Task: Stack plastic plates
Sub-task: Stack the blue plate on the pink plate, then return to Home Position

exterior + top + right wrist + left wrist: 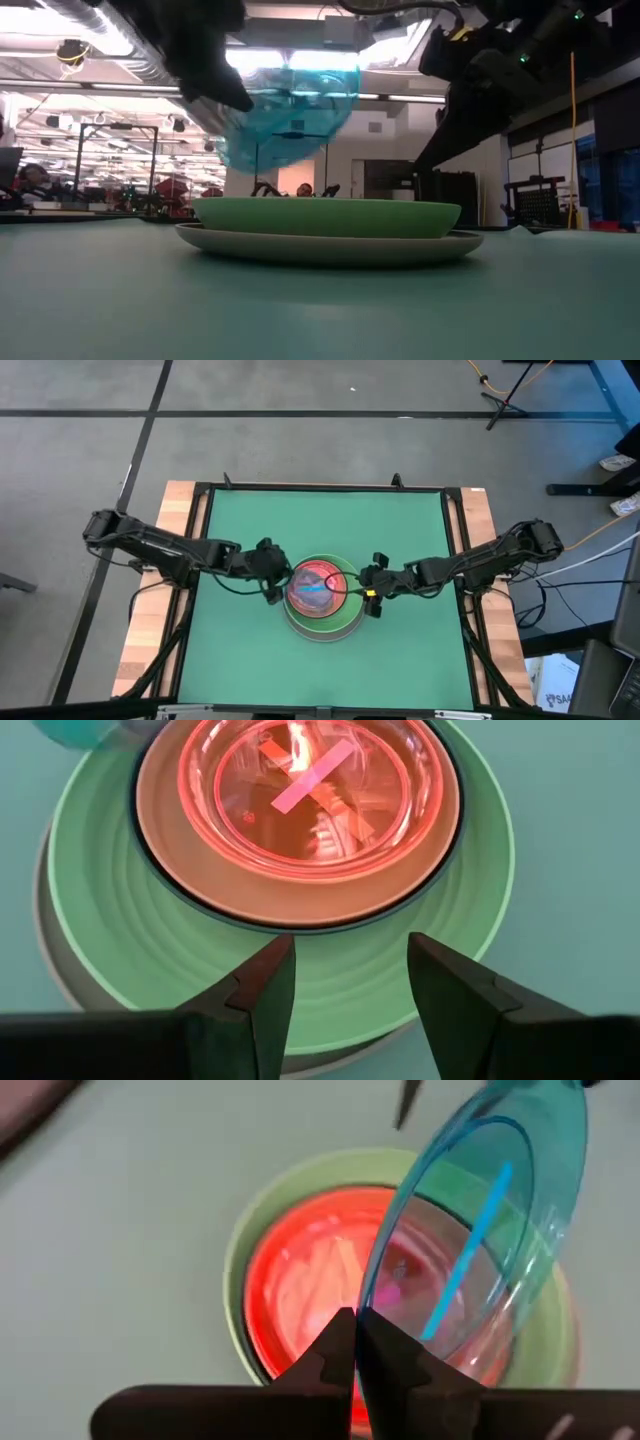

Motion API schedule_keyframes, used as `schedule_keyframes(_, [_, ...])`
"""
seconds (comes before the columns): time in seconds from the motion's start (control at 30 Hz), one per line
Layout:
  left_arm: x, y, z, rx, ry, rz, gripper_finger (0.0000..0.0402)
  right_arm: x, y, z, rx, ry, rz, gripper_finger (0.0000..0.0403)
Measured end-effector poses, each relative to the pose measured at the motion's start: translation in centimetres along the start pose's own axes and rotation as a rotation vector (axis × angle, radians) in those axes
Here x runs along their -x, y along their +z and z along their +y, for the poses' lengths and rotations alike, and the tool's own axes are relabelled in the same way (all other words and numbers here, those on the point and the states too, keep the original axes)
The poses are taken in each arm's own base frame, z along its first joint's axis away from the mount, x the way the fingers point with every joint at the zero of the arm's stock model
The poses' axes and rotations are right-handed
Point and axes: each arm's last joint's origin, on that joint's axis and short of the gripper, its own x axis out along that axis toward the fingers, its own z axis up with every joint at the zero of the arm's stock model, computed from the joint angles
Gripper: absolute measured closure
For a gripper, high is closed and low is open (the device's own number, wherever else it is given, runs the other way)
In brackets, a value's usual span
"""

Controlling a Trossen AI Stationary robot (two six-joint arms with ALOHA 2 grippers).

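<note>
While the left gripper (355, 1342) apparently pinches the tilted cyan plate (480, 1230), the right gripper (350, 985) hovers, fingers spread.

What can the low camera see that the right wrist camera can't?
Only the low view shows the cyan plate whole, tilted, held in the air above the stack by the left gripper, plus the room behind. Only the right wrist view looks down into the stack: a pink plate sits inside a salmon plate, with the open right gripper hovering over the rim. Both show the light green plate nested in the grey-white plate on the table.
</note>
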Motion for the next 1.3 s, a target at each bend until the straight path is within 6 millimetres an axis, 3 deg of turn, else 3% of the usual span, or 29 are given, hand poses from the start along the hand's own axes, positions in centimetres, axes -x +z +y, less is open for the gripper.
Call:
schedule_keyframes(0.2, [-2.9,-0.7,1.2,-0.01,0.058,0.004,0.0396,0.0,-0.1,0.0,0.003,-0.001,0.008,0.0219])
schedule_keyframes(0.5, [-5.0,-1.7,2.2,0.0,0.079,0.11,0.0395,0.0,-0.3,-0.1,0.009,-0.008,0.027,0.0219])
schedule_keyframes(0.93, [-5.4,-2.0,2.1,-0.035,0.075,0.136,0.0391,0.0,-0.3,-0.1,0.032,-0.008,0.026,0.0219])
schedule_keyframes(1.3, [-5.3,-1.9,2.1,-0.055,0.051,0.15,0.0314,0.0,-0.3,0.0,0.023,0.002,0.029,0.0219])
